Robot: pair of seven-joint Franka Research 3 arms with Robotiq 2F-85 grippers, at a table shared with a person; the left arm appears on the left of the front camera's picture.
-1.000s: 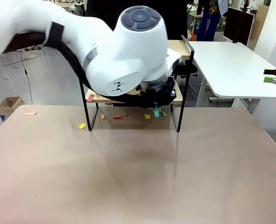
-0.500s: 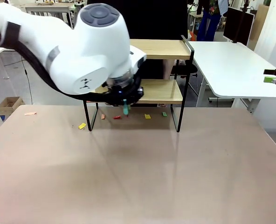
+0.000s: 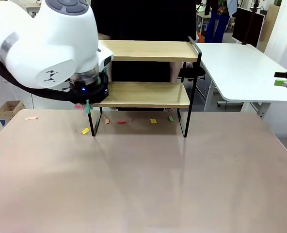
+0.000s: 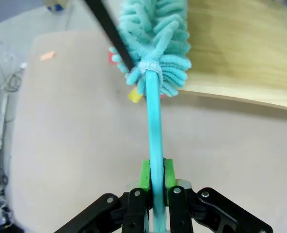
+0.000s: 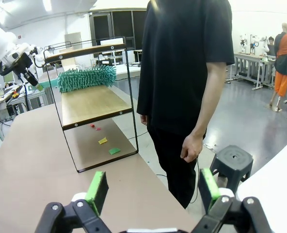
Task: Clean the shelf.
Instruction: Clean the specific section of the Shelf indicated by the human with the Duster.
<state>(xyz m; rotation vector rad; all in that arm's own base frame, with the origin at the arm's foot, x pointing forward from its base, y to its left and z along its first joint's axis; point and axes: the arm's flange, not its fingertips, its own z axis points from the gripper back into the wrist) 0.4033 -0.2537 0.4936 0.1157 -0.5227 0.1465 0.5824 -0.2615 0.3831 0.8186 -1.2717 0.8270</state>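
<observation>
Tabletop [image 3: 143,184]: beige. Shelf [image 3: 148,51], 2 tiers, stands at its far edge, centre. Person [image 5: 182,73] in black stands behind the shelf. Teal duster [image 4: 155,43]: head at lower board's left end. Left hand [image 4: 153,174] clamped tight on duster handle. Right hand [image 5: 153,187] spread wide, empty. Coloured scraps [image 3: 153,121] on tabletop under shelf.

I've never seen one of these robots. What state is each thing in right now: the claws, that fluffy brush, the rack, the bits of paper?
left gripper: shut on the duster's handle.
right gripper: open, holding nothing.
duster: held, fluffy head at the lower board's left end.
shelf: upright on the table.
paper scraps: lying loose on the table under the shelf.
</observation>
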